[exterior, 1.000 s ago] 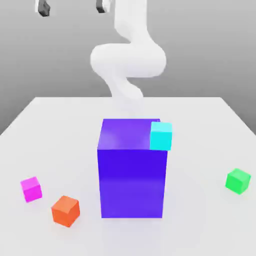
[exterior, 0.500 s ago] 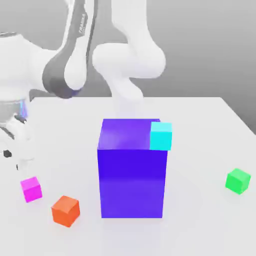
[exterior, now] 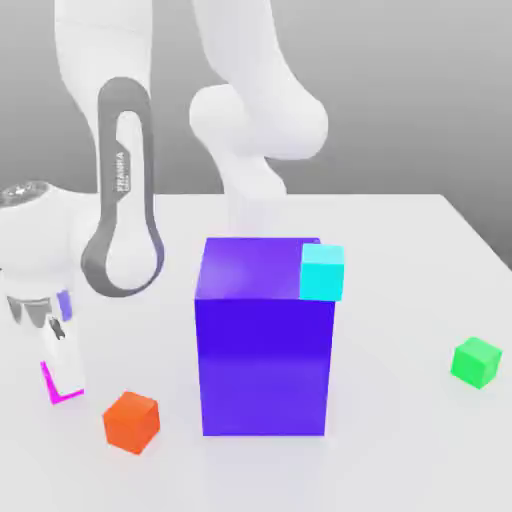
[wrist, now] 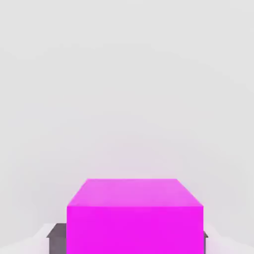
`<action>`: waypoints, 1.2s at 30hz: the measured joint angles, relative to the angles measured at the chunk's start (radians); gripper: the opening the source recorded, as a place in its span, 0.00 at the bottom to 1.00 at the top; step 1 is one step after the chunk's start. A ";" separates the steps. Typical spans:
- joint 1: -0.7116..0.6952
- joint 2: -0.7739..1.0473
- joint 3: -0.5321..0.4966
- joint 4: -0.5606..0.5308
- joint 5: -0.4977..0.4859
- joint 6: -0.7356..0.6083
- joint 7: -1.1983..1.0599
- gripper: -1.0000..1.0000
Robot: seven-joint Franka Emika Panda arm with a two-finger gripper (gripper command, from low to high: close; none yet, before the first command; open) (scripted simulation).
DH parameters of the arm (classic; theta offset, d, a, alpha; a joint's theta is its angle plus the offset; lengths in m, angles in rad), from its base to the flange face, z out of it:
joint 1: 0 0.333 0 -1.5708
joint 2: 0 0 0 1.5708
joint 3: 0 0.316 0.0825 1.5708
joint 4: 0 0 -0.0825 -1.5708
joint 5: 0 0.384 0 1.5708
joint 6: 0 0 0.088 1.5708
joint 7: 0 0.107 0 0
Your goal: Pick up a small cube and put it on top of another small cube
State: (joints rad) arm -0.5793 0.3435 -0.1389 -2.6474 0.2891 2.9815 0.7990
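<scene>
You can read FRANKA in pale letters on the dark trim of the arm (exterior: pixel 125 200), running lengthwise along the link at the exterior view's left; smaller characters sit beside it, too tiny for you to make out.

You have no box or bowl to look into: the big blue-purple block (exterior: pixel 265 360) stands upright on the white bench (exterior: pixel 400 300) with its outer faces closed, and what is behind it is hidden from you. The cyan cube (exterior: pixel 322 272) overlaps its upper corner at the exterior view's right, and you cannot tell whether the two touch.

Your fingers (wrist: pixel 128 240) are clamped on the magenta cube (wrist: pixel 134 228), one at each side of it. In the exterior view a finger covers most of that cube, leaving you a thin magenta edge low at the left. The hand is partly cut off by that view's left border.

Near the magenta cube you have the orange cube (exterior: pixel 132 422), apart from it on the bench. The green cube (exterior: pixel 476 362) rests well apart, past the block, at the exterior view's right, with nothing on top.
</scene>
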 joint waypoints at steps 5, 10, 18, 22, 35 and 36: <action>0.077 -0.158 -0.107 -0.036 -0.131 -0.120 0.100 0.00; 0.158 -0.229 -0.034 -0.002 -0.190 -0.172 0.090 0.00; 0.430 -0.265 0.194 0.045 -0.206 -0.213 -0.019 0.00; 0.599 -0.284 0.290 0.055 -0.211 -0.238 -0.075 0.00; 1.184 -0.341 0.566 0.021 -0.275 -0.327 -0.192 0.00; 1.252 -0.324 0.540 0.011 -0.299 -0.313 -0.173 0.00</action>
State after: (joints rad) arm 0.6724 0.0197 0.4006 -2.6361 -0.0094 2.6682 0.6260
